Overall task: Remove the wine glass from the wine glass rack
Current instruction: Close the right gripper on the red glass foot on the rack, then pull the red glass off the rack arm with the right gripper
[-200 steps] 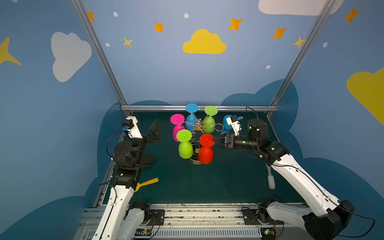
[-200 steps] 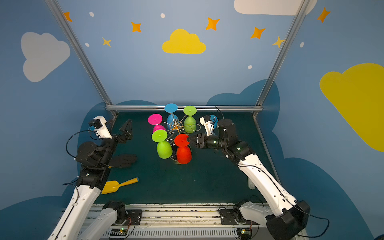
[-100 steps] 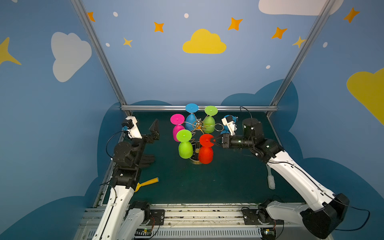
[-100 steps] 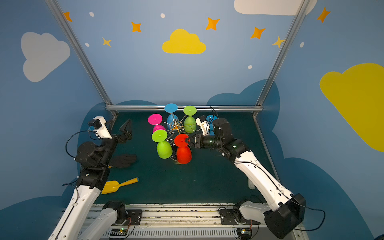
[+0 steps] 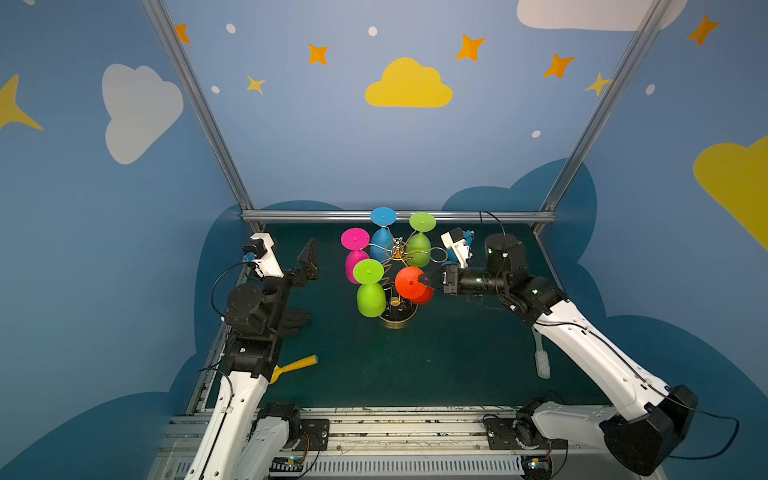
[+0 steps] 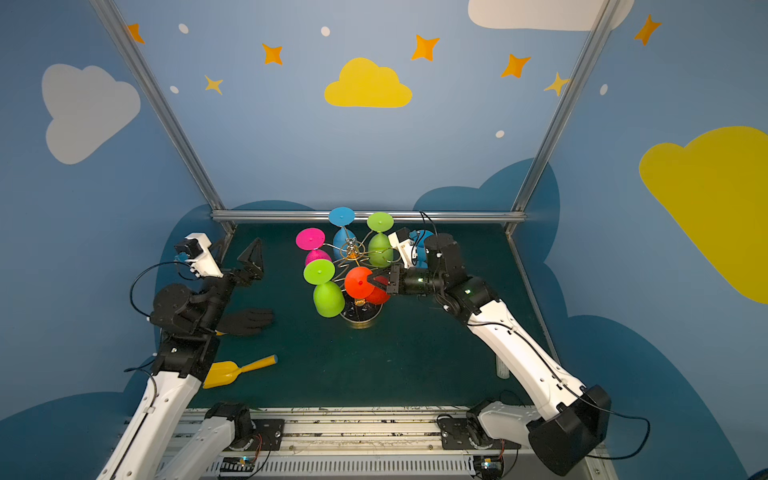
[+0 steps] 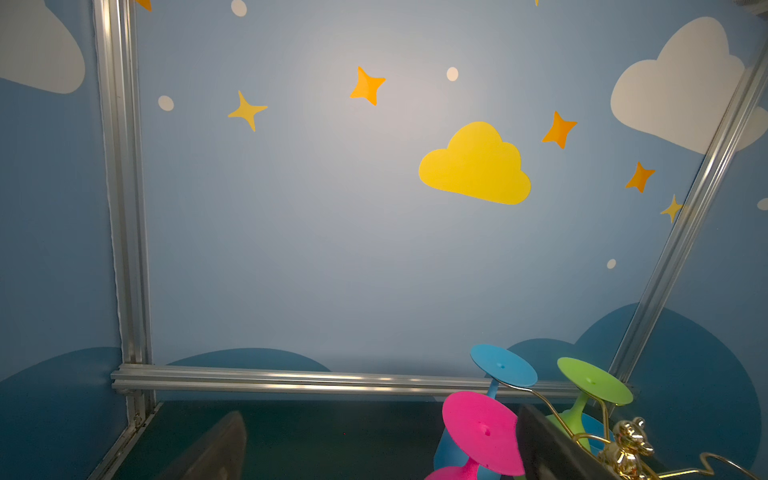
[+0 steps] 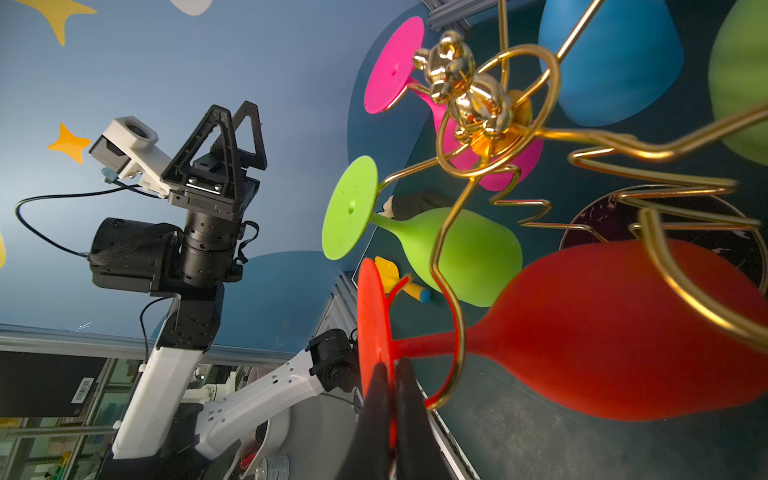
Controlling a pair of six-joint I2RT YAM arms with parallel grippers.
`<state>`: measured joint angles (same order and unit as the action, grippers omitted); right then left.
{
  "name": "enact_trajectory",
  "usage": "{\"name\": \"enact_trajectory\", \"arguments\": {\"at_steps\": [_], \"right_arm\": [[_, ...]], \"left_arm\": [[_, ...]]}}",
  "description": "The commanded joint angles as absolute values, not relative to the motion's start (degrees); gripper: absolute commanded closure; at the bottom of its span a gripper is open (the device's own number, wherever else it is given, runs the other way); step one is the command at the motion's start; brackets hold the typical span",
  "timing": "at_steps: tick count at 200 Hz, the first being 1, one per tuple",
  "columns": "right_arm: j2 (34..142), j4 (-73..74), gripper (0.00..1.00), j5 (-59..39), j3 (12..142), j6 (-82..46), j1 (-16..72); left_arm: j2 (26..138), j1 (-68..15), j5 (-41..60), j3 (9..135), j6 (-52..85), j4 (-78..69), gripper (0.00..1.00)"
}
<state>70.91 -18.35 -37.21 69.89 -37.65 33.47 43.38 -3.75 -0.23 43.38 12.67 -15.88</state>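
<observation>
Right gripper (image 8: 392,368) pinched on foot of red wine glass (image 8: 602,332) | left gripper (image 8: 232,139) wide, idle | I'd slide stem sideways, clear of gold wire rack (image 8: 478,104) loop

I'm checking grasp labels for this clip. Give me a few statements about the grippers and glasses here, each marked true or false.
1. The right gripper is shut on the foot of the red wine glass. True.
2. The red wine glass hangs free of the wine glass rack. False: its stem sits inside one of the rack's gold loops.
3. The left gripper holds a pink glass. False: it is open, empty and apart from the rack.
4. A yellow scoop lies on the table. True.
</observation>
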Motion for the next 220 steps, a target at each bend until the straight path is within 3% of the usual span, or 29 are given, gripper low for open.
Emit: {"name": "enact_trajectory", "arguments": {"at_steps": [1,220], "right_arm": [[71.36,-16.96,1.00,-37.70,71.28,-38.58,33.40],[73.90,-12.79,1.00,-36.41,76.28,-42.55,33.31]], "left_arm": [[42.63,-3.34,-0.16,42.92,13.18,-16.35,0.00],[42.06,-3.14,0.02,42.92,13.39,-16.41,0.00]]}}
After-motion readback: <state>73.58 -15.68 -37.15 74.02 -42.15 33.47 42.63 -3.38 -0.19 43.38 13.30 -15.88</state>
